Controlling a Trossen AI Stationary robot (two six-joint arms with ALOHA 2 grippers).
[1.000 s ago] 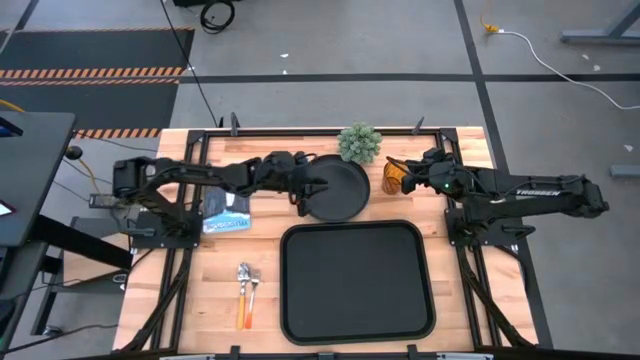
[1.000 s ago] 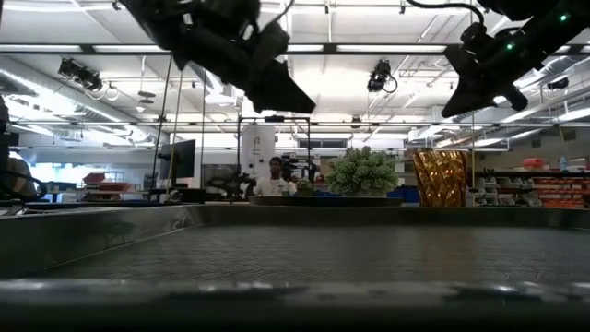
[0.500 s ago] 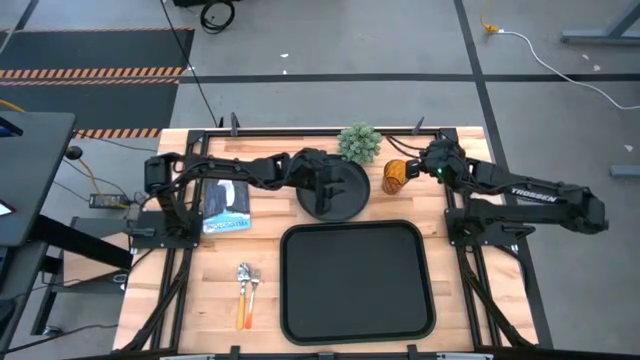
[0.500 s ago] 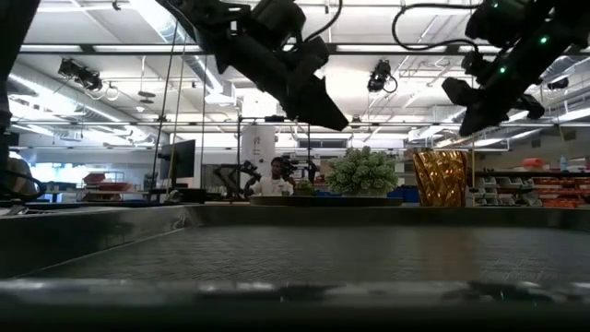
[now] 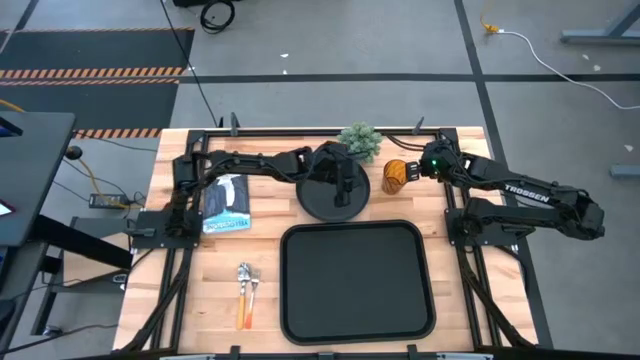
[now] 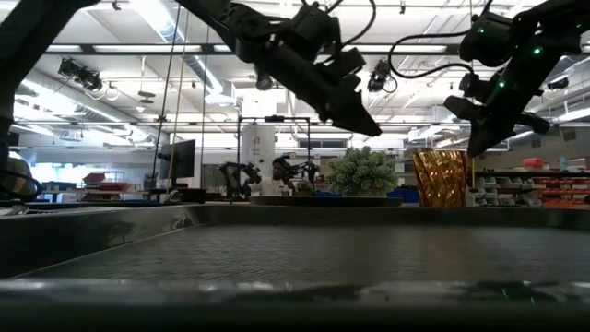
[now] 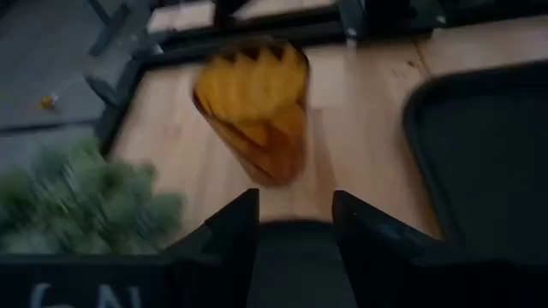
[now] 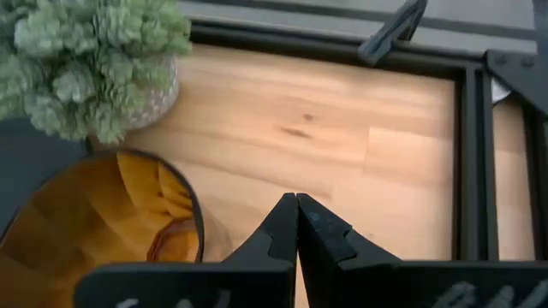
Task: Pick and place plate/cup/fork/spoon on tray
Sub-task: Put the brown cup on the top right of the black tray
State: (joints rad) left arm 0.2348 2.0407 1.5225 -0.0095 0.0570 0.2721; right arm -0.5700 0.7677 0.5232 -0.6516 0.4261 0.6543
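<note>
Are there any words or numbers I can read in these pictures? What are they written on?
"TROSSEN": white letters on the right arm, in the high view.
The blue-and-white packet beside the plate has print, too small to read.
White marks at the bottom edges of both wrist views are cut off and unreadable.

Small potted plant (image 5: pixel 359 142), blue-and-white packet (image 5: pixel 228 208), wooden table (image 5: pixel 205 280)
</note>
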